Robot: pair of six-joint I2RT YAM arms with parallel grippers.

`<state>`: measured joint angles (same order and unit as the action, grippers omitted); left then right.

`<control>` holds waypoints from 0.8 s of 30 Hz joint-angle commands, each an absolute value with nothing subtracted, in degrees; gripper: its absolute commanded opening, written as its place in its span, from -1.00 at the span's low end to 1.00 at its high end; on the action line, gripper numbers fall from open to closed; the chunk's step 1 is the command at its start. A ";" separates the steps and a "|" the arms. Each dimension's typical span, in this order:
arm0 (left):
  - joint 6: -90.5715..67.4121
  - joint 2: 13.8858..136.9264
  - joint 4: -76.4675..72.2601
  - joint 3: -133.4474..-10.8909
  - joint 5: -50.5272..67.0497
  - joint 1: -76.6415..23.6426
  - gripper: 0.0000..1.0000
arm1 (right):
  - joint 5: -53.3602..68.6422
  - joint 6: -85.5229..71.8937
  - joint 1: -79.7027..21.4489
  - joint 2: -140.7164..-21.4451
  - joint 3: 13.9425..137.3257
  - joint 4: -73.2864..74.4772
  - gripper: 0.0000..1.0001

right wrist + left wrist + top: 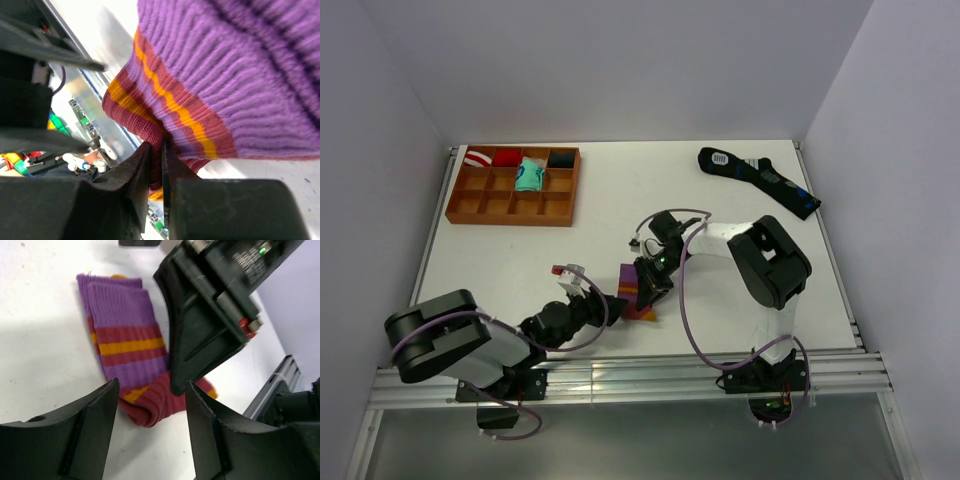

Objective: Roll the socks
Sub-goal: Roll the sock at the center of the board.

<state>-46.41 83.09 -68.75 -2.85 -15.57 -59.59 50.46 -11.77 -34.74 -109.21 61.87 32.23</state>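
Observation:
The socks (640, 300) lie on the white table, between the two arms. They are purple knit with a maroon end and orange stripes (125, 340), and the maroon part is folded over at the near end. My right gripper (156, 150) is shut on that maroon fold, with a thin layer of knit pinched between its fingers. In the top view it (650, 283) comes down onto the socks from the right. My left gripper (152, 390) stands open just short of the rolled maroon edge, with bare table between its fingers. The right arm's head hides the right side of the socks.
A wooden compartment tray (470, 205) at the back left holds small rolled sock bundles in its far row. A long black sock (760, 178) with white-grey marks lies at the back right. The metal rail (650, 375) runs along the near table edge.

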 commanded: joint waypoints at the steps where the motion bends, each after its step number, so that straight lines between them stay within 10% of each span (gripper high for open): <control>1: -47.63 78.23 -63.39 0.44 -16.00 -58.80 0.23 | 50.89 -14.50 -35.07 -109.16 60.56 28.13 -0.67; 24: -39.90 80.59 -68.11 2.63 -14.33 -57.30 0.22 | 54.49 -16.08 -34.89 -111.18 59.50 24.26 -0.74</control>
